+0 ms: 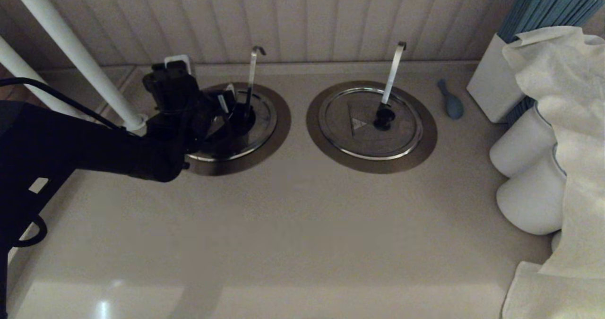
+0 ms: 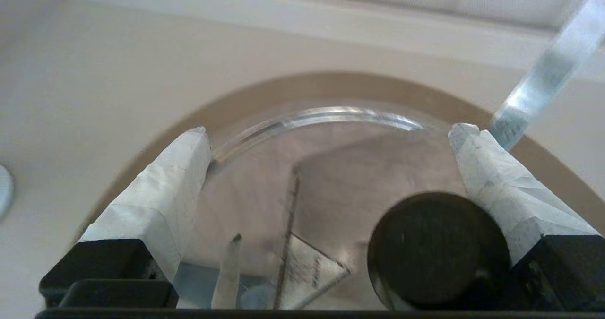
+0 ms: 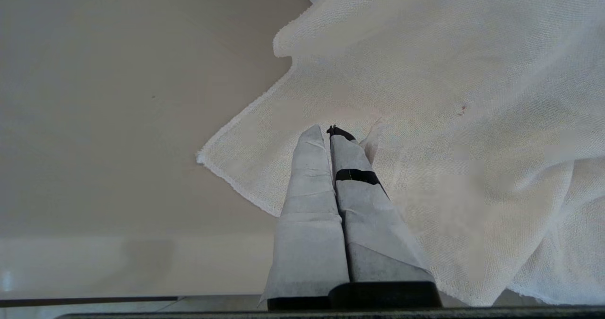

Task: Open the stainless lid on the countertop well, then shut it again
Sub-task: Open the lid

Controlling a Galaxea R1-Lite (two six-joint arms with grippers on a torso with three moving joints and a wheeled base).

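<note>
Left pincer spread wide over the lid; stiff, slick steel, so take the knob.

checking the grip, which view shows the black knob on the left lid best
The left wrist view: the round black centre knob shows large between the open left tool's taped fingers, one close beside it. The head view shows it small, partly hidden by the arm. The right wrist view shows white cloth and bare countertop.
</note>
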